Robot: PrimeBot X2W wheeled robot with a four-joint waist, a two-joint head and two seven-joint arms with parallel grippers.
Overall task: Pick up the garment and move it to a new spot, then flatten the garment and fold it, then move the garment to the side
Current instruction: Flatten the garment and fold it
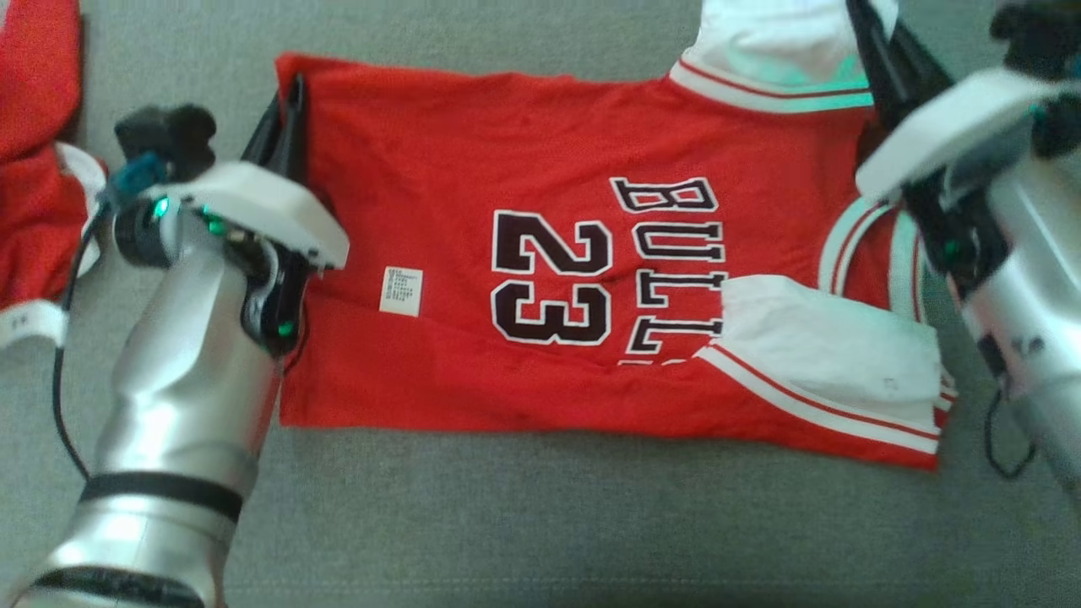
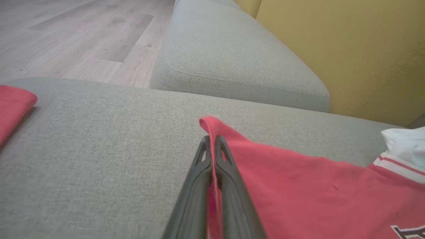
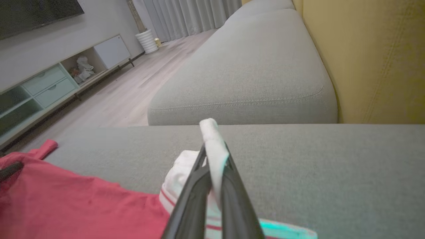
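A red garment (image 1: 473,152), a jersey printed "BULLS" and "23" in black letters edged with white, lies spread across the middle of the head view on a grey sofa cushion (image 1: 540,523), its collar end toward the right of the frame and its hem toward the left. A small white label (image 1: 400,290) sits on the red cloth left of the number. The left fingers (image 1: 283,127) are pressed together on the hem's upper left corner; in the left wrist view these fingers (image 2: 197,189) pinch a thin fold of red cloth whose tip stands up just past them. The right fingers (image 1: 887,59), at the upper right of the head view, are closed on the white sleeve part of the garment; in the right wrist view they (image 3: 194,199) squeeze a roll of white cloth that pokes up above them. A second red garment (image 1: 34,127) lies at the left edge of the head view, apart from the jersey. Behind the cushion the wrist views show a yellow backrest (image 2: 348,49), a wooden floor (image 2: 83,33) and a low cabinet (image 3: 49,83).
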